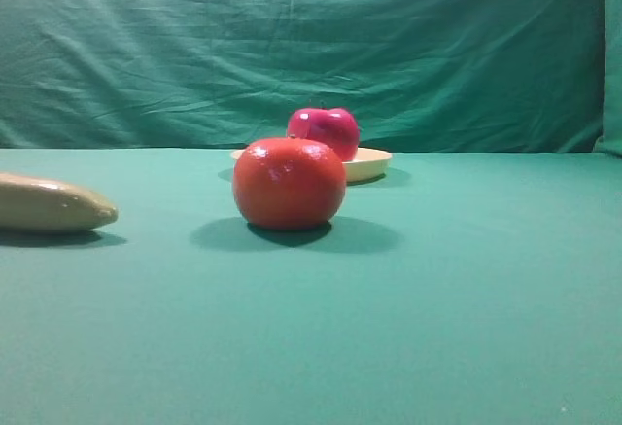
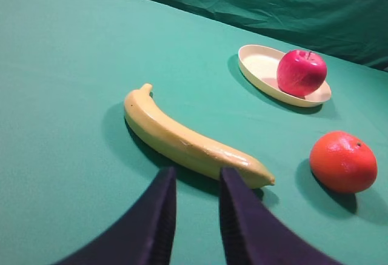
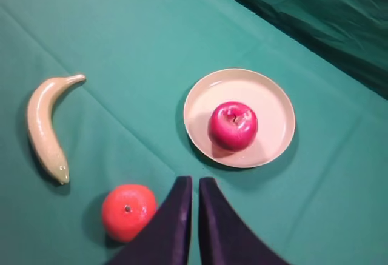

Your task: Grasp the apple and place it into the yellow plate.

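In the exterior high view, the glossy crimson apple (image 1: 325,130) sits on the shallow cream-yellow plate (image 1: 373,162) just above the frame's centre, partly hidden behind the round orange-red fruit (image 1: 289,183). A pale yellow banana (image 1: 51,203) lies at the left edge on the green-clothed table (image 1: 466,308).

In the left wrist view, the left claw (image 2: 197,187) at bottom centre stands slightly spread, empty, near the banana's tip; the apple rests in the plate at upper right.

In the right wrist view, the right claw (image 3: 194,193) at bottom centre looks pressed together, empty; the apple sits near the plate's middle.
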